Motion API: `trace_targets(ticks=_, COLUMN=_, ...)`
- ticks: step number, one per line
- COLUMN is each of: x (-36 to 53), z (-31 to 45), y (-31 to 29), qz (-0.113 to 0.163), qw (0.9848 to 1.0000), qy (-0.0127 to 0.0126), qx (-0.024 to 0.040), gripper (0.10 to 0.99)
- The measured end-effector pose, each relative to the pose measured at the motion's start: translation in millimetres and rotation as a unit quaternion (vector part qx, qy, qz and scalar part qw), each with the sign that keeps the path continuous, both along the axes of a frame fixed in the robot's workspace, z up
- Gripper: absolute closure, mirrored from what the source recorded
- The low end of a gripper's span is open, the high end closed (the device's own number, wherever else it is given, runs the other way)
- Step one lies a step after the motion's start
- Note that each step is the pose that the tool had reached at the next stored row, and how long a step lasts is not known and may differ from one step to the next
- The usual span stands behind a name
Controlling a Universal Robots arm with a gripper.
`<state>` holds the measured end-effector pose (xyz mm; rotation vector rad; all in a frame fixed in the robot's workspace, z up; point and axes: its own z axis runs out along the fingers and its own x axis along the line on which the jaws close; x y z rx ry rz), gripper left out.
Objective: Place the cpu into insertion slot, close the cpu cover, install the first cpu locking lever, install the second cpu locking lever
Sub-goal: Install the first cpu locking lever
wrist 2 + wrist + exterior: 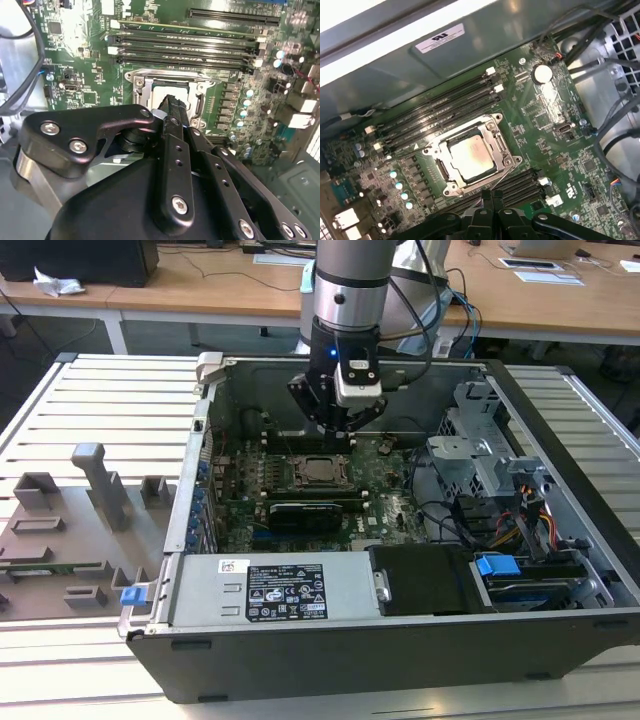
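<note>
Inside the computer case [350, 640], cpu [470, 156] seated, cpu cover [501, 145] down; my gripper [490, 195], fingers together, hovers by a seemingly unlatched locking lever [505, 175].

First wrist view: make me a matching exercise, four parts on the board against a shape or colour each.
1. cpu
2. cpu cover
3. coin cell battery
4. memory slots

A. long, black, in parallel rows
B. square, dull silver-grey top
C. round, bright silver
D. metal frame around a square window

Pairs: 1-B, 2-D, 3-C, 4-A.
</note>
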<state>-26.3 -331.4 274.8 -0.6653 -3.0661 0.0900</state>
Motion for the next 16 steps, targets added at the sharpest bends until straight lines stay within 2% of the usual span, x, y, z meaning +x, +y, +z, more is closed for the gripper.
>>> trace_targets(ticks=5, x=0.0, z=0.0, y=0.0, qz=0.037, qw=0.9993, qy=0.0000, qx=0.0000, gripper=0.980)
trace_targets(ticks=9, x=0.0, z=0.0, y=0.0, qz=0.066, qw=0.9978, qy=0.0000, qx=0.0000, gripper=0.980)
trace_targets(ticks=12, x=0.0, z=0.0, y=0.0, qz=0.089, qw=0.9960, qy=0.0000, qx=0.0000, gripper=0.980)
trace_targets(ticks=14, x=0.0, z=0.0, y=0.0, qz=0.128, qw=0.9918, qy=0.0000, qx=0.0000, gripper=0.980)
trace_targets(ticks=15, x=0.0, z=0.0, y=0.0, qz=0.150, qw=0.9888, qy=0.0000, qx=0.0000, gripper=0.980)
trace_targets(ticks=16, x=-0.1, z=0.2, y=-0.1, qz=0.161, qw=0.9869, qy=-0.0002, qx=0.0016, gripper=0.980)
